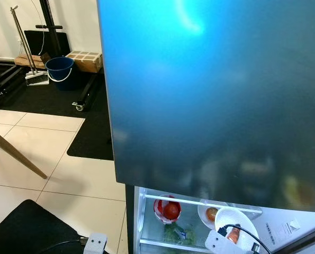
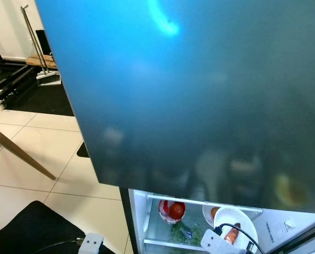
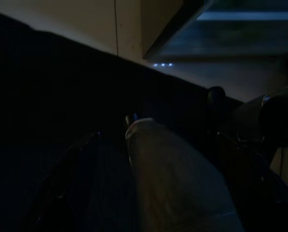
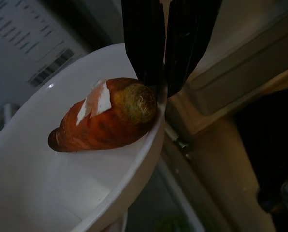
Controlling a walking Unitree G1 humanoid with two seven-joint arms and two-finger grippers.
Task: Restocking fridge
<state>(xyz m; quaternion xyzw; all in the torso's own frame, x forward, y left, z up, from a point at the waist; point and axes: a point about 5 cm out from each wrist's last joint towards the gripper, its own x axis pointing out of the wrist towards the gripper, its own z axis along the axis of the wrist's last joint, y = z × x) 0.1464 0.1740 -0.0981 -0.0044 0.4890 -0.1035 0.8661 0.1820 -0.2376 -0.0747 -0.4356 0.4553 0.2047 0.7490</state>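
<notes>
The blue-grey fridge door (image 1: 215,95) hangs open across most of the eye views. Below its edge I see into the lit fridge (image 1: 146,222). My right gripper (image 4: 163,72) is shut on the rim of a white bowl (image 4: 148,145) that holds an orange carrot (image 4: 105,121) with a white label. That bowl (image 1: 248,218) hangs at the fridge's opening, right of a red bowl with a tomato (image 1: 170,210) and a white plate with an orange fruit (image 1: 210,213). Leafy greens (image 1: 176,232) lie on the level below. My left arm (image 1: 96,243) hangs low by the door's left side.
A white shelf rail (image 1: 189,200) runs across the fridge front. On the floor to the left stand a blue bucket (image 1: 59,69), a cardboard box (image 1: 86,61), a slanted wooden leg (image 1: 14,153) and a black mat (image 1: 93,132). A dark object (image 1: 30,227) lies near my feet.
</notes>
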